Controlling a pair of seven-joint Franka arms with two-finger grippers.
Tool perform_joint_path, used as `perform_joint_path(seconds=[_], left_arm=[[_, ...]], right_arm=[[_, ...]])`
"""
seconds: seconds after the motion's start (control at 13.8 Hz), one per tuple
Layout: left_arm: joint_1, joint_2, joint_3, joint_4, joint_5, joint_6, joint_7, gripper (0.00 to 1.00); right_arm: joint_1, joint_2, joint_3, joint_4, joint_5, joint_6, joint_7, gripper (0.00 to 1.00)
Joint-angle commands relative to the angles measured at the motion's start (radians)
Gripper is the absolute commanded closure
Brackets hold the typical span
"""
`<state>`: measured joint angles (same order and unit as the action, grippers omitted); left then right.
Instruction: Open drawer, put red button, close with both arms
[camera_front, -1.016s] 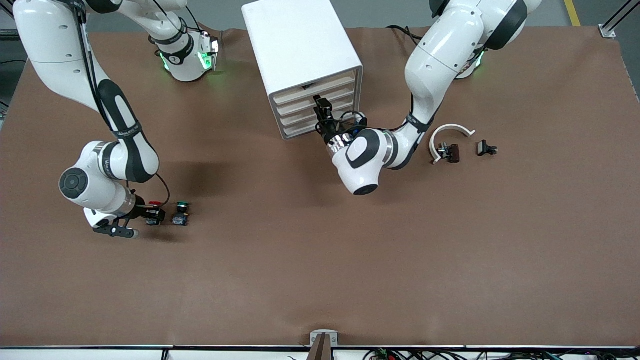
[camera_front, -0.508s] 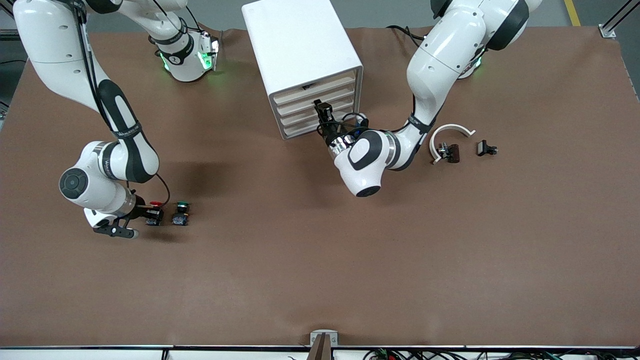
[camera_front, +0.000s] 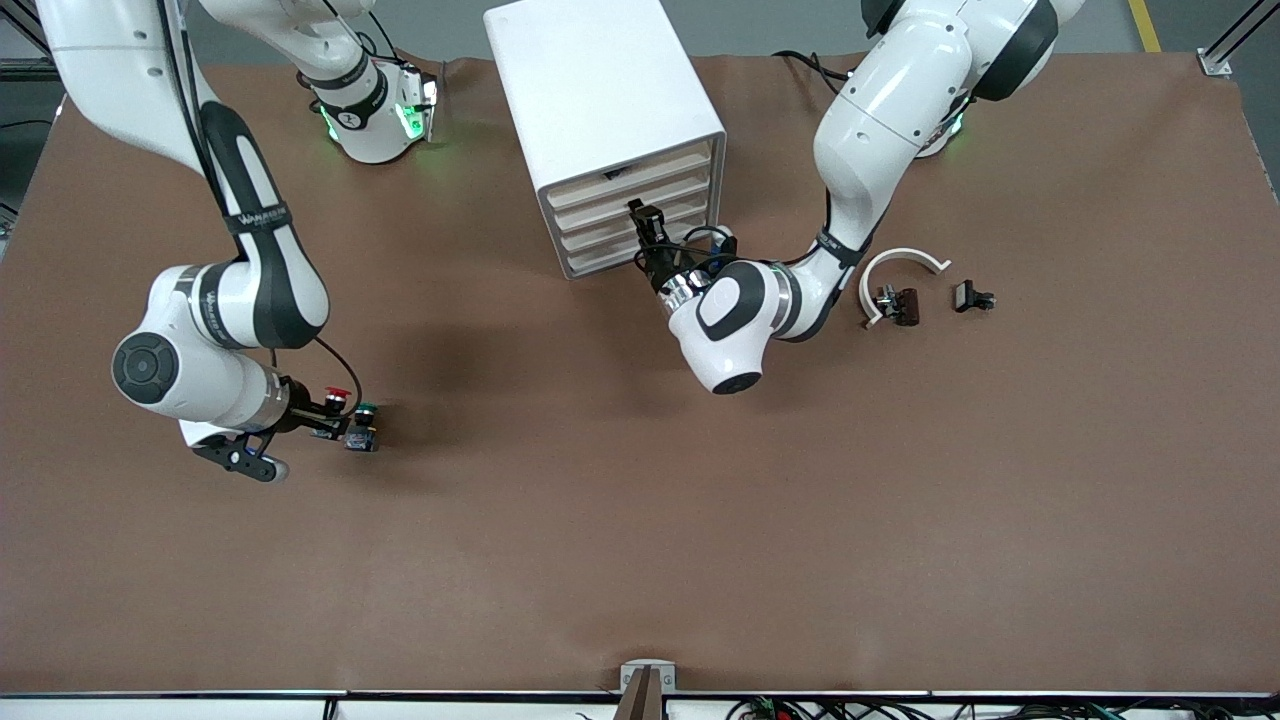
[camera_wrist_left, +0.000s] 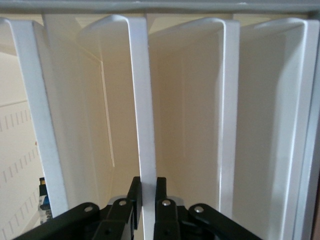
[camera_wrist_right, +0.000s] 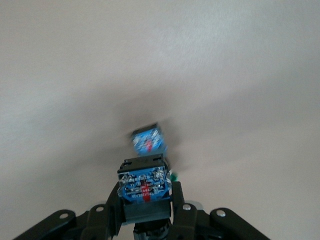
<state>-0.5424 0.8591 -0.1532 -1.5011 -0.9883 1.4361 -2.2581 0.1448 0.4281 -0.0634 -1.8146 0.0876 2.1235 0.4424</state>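
At lower left, the right gripper (camera_front: 322, 415) clenched the red button (camera_front: 337, 396) well above the table, ready to carry; at upper centre, the left gripper (camera_front: 640, 217) pinched the drawer (camera_front: 630, 207) front, ready to pull.

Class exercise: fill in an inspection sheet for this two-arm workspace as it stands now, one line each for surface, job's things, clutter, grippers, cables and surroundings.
Surface: brown table mat, wrinkled at the edge by the right arm's base.
Job's things: white cabinet with four drawers, all looking pushed in; red button lifted, beside the green button standing on the mat.
Clutter: white curved piece and two small dark parts toward the left arm's end.
Grippers: left gripper shut on a drawer front edge; right gripper shut on the red button.
Cables: black cable looping at each wrist; a wire bundle at the table's near edge.
Surroundings: grey floor, a yellow line.
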Motion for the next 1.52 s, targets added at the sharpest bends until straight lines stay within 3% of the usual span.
perform_joint_path(seconds=[0.0,0.58,1.38,1.45], left_arm=[[0.019,0.008,0.009,0.013,-0.012,-0.008,-0.001,1.00],[0.113,0.012,0.014,0.079,-0.013,0.001,-0.001,1.00],[0.130,0.063,0.017,0.160,-0.009,0.081,0.008,1.00],[0.128,0.063,0.017,0.160,-0.007,0.084,0.009,0.94]], right_arm=[[0.057,-0.054,-0.004,0.015,0.011,-0.075,0.140,1.00],[0.206,-0.123,-0.003,0.015,0.012,-0.148,0.441,1.00],[0.553,-0.157,-0.003,0.061,0.014,-0.154,1.005,1.00],[0.577,-0.157,-0.003,0.064,0.014,-0.155,1.050,1.00]])
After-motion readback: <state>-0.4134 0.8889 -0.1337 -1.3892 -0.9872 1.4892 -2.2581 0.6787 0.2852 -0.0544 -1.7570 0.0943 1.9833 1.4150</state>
